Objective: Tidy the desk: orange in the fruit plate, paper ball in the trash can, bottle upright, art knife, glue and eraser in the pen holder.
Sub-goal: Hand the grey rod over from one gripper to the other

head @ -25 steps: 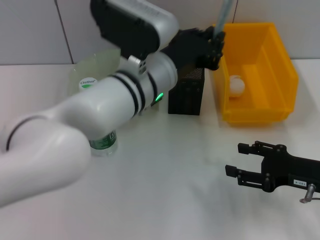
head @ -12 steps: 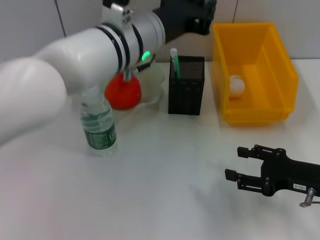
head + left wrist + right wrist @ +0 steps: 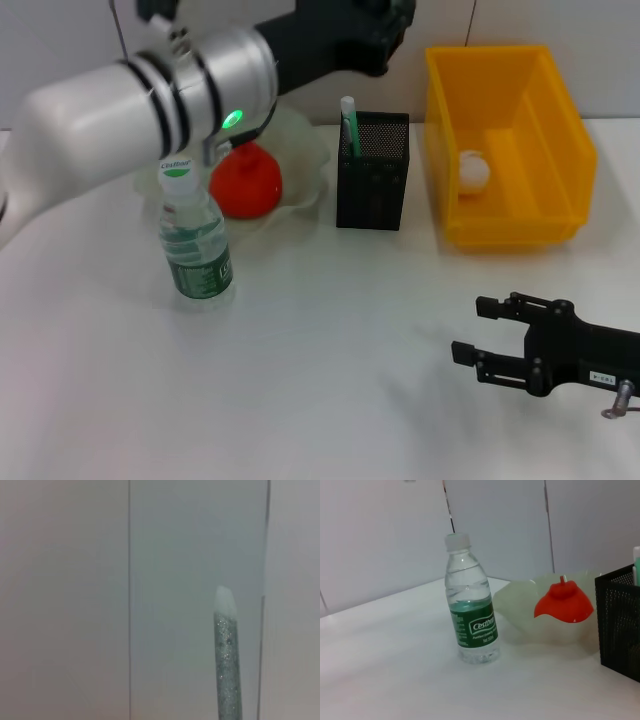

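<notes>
Left arm swung higher; glittery stick only wrist-visible.

The bottle label reads "Cestbon" (smaller print beneath is illegible).

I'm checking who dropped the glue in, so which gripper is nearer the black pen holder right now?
Left. The left gripper is raised high above the pen holder; the right gripper sits low over the table, well in front of it and to its right.

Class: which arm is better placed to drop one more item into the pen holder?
Probably left: the left tool hangs above the pen holder; the right tool lies low, farther away.
</notes>
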Controlling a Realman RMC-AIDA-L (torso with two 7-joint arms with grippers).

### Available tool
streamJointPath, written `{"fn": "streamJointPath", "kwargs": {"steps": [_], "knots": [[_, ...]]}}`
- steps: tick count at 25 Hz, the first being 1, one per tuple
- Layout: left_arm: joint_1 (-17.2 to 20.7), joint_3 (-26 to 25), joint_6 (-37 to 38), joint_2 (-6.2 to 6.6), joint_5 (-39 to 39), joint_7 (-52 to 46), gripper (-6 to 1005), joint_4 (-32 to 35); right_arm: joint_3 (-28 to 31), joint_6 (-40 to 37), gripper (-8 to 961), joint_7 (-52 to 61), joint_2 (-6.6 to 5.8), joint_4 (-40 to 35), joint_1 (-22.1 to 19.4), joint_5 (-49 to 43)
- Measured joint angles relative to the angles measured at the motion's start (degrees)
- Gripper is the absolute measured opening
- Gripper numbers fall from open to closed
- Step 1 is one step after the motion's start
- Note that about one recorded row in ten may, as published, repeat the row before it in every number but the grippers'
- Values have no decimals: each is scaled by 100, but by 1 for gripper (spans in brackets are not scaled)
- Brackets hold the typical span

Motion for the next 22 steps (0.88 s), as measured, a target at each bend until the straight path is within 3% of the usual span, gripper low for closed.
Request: {"fn": "streamJointPath", "kwargs": {"steps": [2, 5, 9, 11, 22], "knots": [[96, -44, 131, -1, -292, 364, 169, -21, 17, -67, 740, 0, 0, 31, -30, 28], [580, -140, 664, -1, -1091, 1494, 169, -79, 95, -241, 740, -1, -12, 131, -93, 145], [648, -133, 756, -1, -1233, 1716, 170, -99, 441, -720, 741, 30, -17, 435, -223, 186], [962, -194, 1225, -1, -1848, 2570, 169, -352, 657, -978, 741, 62, -18, 585, -288, 187], [1410, -349, 1785, -2, -2114, 3449, 170, -775, 1329, -1670, 740, 327, -14, 1150, -484, 188]]}}
